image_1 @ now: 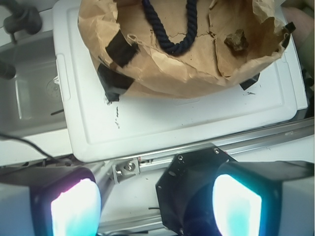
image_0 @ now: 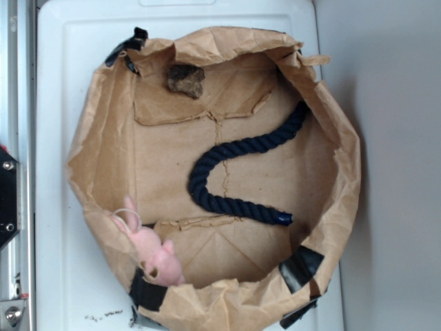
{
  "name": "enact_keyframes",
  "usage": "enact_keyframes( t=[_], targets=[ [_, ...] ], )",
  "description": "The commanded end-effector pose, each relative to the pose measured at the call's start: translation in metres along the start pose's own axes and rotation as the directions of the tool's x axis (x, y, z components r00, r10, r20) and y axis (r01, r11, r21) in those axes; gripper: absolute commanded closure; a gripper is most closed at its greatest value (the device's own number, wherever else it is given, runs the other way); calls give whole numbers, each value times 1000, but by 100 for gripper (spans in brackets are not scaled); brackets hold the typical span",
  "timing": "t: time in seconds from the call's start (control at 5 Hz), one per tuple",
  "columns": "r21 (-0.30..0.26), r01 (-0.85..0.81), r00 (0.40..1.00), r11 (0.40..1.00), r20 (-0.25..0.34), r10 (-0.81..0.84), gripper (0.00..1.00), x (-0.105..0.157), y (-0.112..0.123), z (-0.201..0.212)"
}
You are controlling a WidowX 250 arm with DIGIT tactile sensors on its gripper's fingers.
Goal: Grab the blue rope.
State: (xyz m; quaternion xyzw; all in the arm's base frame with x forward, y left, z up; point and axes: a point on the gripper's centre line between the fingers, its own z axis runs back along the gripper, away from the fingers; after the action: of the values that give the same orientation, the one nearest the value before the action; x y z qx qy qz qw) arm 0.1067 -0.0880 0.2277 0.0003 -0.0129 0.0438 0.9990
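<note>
The blue rope (image_0: 227, 165) is a thick dark navy twisted rope lying in an S-curve on the floor of a brown paper bag (image_0: 110, 110), with a brighter blue capped end at the lower right. In the wrist view a U-shaped part of the blue rope (image_1: 174, 37) shows at the top. My gripper (image_1: 156, 206) is out of the exterior view. In the wrist view it is open and empty, its two fingers wide apart at the bottom, well away from the bag, over a metal rail and a black plate (image_1: 192, 191).
A pink plush toy (image_0: 155, 252) leans on the bag's lower left wall. A brown rock (image_0: 186, 81) lies at the bag's far side and shows in the wrist view (image_1: 236, 40). The bag sits on a white bin lid (image_1: 187, 118). Black tape patches (image_0: 301, 267) mark the bag rim.
</note>
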Motion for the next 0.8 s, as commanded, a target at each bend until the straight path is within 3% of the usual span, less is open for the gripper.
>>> enact_keyframes(
  t=[0.0,0.4,0.6],
  targets=[
    [-28,5,999,1000,32,-4,0,2,-3,11],
    [-28,5,999,1000,32,-4,0,2,-3,11],
    [-30,-45,997,999,56,47,0,31,23,2]
  ],
)
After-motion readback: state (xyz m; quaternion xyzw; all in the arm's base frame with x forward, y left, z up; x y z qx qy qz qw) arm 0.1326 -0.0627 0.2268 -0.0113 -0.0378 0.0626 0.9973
